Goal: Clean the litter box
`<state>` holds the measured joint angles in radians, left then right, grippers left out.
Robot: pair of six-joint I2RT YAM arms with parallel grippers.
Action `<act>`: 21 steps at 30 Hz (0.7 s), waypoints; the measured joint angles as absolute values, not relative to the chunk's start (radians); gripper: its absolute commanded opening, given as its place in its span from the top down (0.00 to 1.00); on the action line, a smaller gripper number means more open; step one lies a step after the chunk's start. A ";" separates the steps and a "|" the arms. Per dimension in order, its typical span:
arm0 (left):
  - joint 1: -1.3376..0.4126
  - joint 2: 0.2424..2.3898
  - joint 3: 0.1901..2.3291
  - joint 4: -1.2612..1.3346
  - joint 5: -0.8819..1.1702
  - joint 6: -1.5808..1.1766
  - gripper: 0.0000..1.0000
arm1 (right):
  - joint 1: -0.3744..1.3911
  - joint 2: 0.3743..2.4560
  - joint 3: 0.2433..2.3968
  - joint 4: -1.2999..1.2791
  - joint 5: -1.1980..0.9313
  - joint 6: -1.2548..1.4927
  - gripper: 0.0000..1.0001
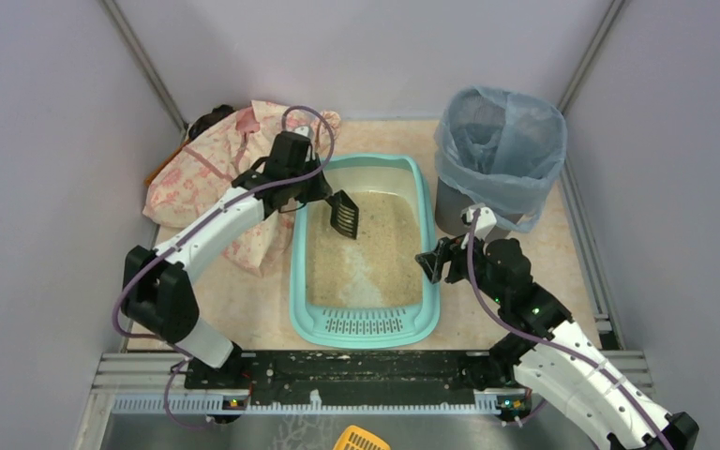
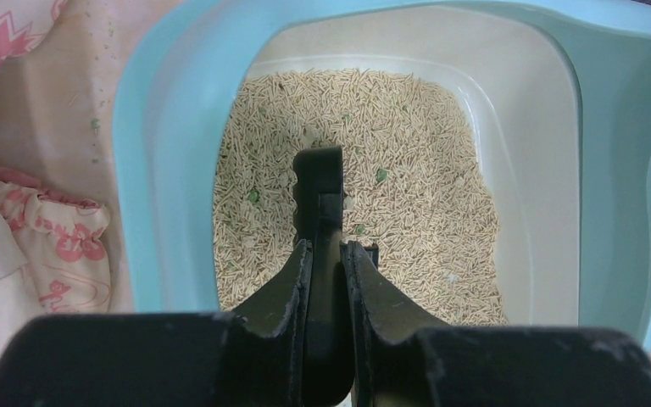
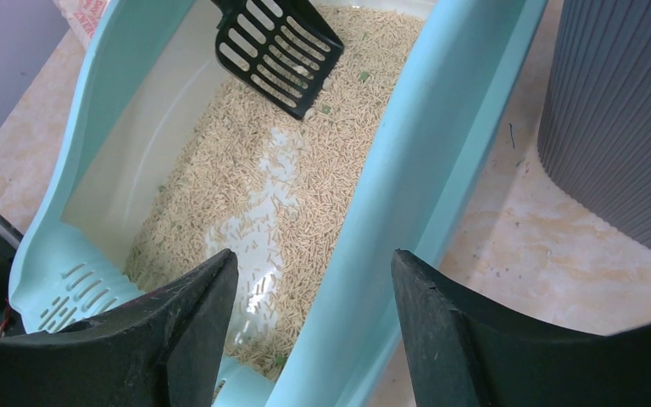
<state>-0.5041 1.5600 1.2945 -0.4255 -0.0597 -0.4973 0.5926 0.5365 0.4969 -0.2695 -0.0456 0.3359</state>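
The pale surface (image 1: 244, 300) carries the litter box (image 1: 366, 326) at its middle, grille end toward the arm bases. A grey bin (image 1: 502, 141) lined with a blue bag stands just beside its far right corner, and a pink patterned cloth (image 1: 206, 173) lies along its left side. The left tool (image 2: 328, 254) is clamped on the handle of a black slotted scoop (image 1: 345, 214), whose blade hangs over the litter in the far left part of the box. The right tool (image 3: 314, 271) has its fingers apart and holds nothing; it sits at the box's right wall, and whether it touches the rim I cannot tell. The step in hand looks like sifting. To do it well, the blade should go in shallow and flat, slide under the small green bits (image 2: 381, 175) scattered through the grains, then lift level so that clean litter drops through the slots. The right tool could steady the wall against sliding. A thin bare patch (image 3: 263, 195) shows the floor, so digging deep there gains nothing.
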 measured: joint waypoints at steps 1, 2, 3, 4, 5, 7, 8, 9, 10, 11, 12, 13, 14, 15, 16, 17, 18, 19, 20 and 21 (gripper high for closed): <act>-0.504 1.566 1.295 -0.425 -0.058 -0.498 1.00 | 0.593 0.536 0.497 -0.270 -0.046 0.336 0.33; -0.505 1.571 1.295 -0.424 -0.055 -0.500 1.00 | 0.593 0.534 0.497 -0.270 -0.046 0.336 0.33; -0.505 1.576 1.295 -0.420 -0.050 -0.501 1.00 | 0.593 0.531 0.497 -0.270 -0.046 0.336 0.33; -0.505 1.580 1.295 -0.418 -0.046 -0.503 1.00 | 0.593 0.530 0.497 -0.270 -0.046 0.336 0.33; -0.504 1.583 1.295 -0.415 -0.042 -0.504 1.00 | 0.593 0.530 0.497 -0.270 -0.046 0.336 0.33; -0.505 1.589 1.295 -0.407 -0.033 -0.504 1.00 | 0.593 0.530 0.497 -0.270 -0.046 0.336 0.33; -0.505 1.593 1.295 -0.400 -0.024 -0.504 1.00 | 0.593 0.530 0.497 -0.270 -0.046 0.336 0.33; -0.505 1.598 1.293 -0.391 -0.008 -0.504 1.00 | 0.593 0.530 0.497 -0.270 -0.046 0.336 0.33; -0.505 1.602 1.289 -0.381 0.006 -0.504 1.00 | 0.593 0.530 0.497 -0.270 -0.046 0.336 0.33; -0.504 1.606 1.282 -0.369 0.021 -0.507 1.00 | 0.593 0.530 0.497 -0.270 -0.046 0.336 0.33; -0.504 1.610 1.272 -0.356 0.038 -0.513 1.00 | 0.593 0.530 0.497 -0.270 -0.046 0.336 0.33; -0.504 1.614 1.264 -0.343 0.056 -0.520 1.00 | 0.593 0.530 0.497 -0.270 -0.046 0.336 0.33; -0.504 1.616 1.257 -0.332 0.072 -0.525 1.00 | 0.593 0.530 0.497 -0.270 -0.046 0.336 0.33; -0.504 1.617 1.251 -0.321 0.086 -0.531 1.00 | 0.593 0.530 0.497 -0.270 -0.046 0.336 0.33; -0.505 1.618 1.243 -0.309 0.103 -0.537 1.00 | 0.593 0.530 0.497 -0.270 -0.046 0.336 0.33; -0.505 1.619 1.239 -0.302 0.115 -0.541 1.00 | 0.593 0.530 0.497 -0.270 -0.046 0.336 0.33; -0.506 1.620 1.234 -0.293 0.128 -0.546 1.00 | 0.593 0.530 0.497 -0.270 -0.046 0.336 0.33; -0.506 1.622 1.232 -0.288 0.139 -0.550 1.00 | 0.593 0.530 0.497 -0.270 -0.046 0.336 0.33; -0.508 1.626 1.227 -0.280 0.153 -0.554 1.00 | 0.593 0.530 0.497 -0.270 -0.046 0.336 0.33; -0.509 1.629 1.223 -0.270 0.168 -0.560 1.00 | 0.593 0.530 0.497 -0.270 -0.046 0.336 0.33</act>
<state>-0.5095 1.6287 1.2228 -0.2703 0.1680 -0.5598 0.5926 0.5301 0.4969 -0.2699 -0.0456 0.3359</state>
